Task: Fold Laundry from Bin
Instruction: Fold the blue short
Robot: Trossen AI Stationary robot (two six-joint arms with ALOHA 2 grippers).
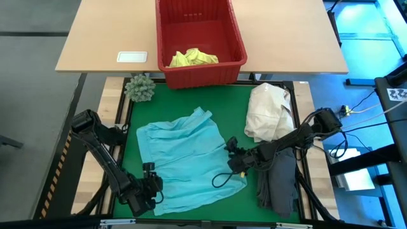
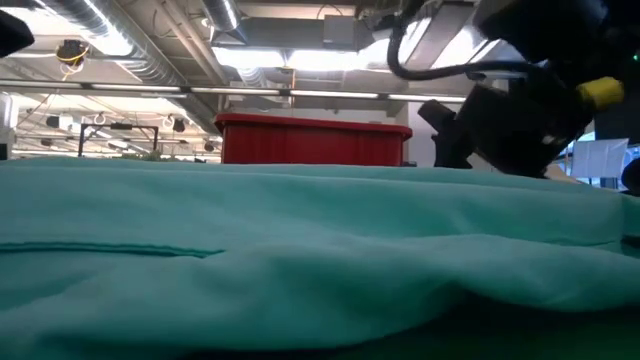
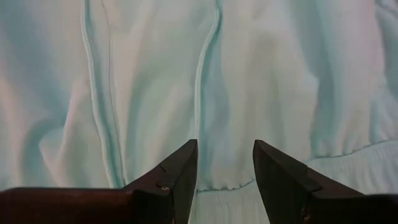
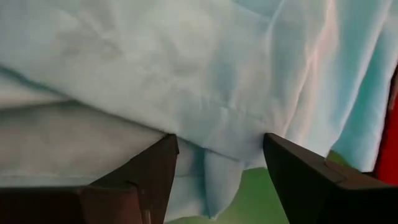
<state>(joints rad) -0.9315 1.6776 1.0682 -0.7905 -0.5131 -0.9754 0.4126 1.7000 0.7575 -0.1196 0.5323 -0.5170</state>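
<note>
— At the near left corner of the turquoise shorts (image 1: 184, 159), what is the left tool (image 1: 151, 186) doing?

— It sits at the shorts' waistband, fingers (image 3: 177, 177) spread, with cloth showing in the gap between them. Nothing is pinched.

— And the right tool (image 1: 234, 159)?

— It is at the shorts' right edge, fingers (image 4: 152, 171) also spread, with a fold of the turquoise cloth lying between them. They have not closed on it.

— How do the shorts lie?

— Spread out, somewhat rumpled, on the green mat (image 1: 235, 105) in the middle of the bench.

— What lies further out?

— A grey garment (image 1: 278, 181) is heaped to the right, under the right arm. A cream bundle (image 1: 267, 111) lies just beyond it. The red bin (image 1: 198, 44) stands at the far edge of the mat, a yellow garment (image 1: 193, 58) inside it. A spiky green ball (image 1: 139, 88) sits left of the bin.
</note>
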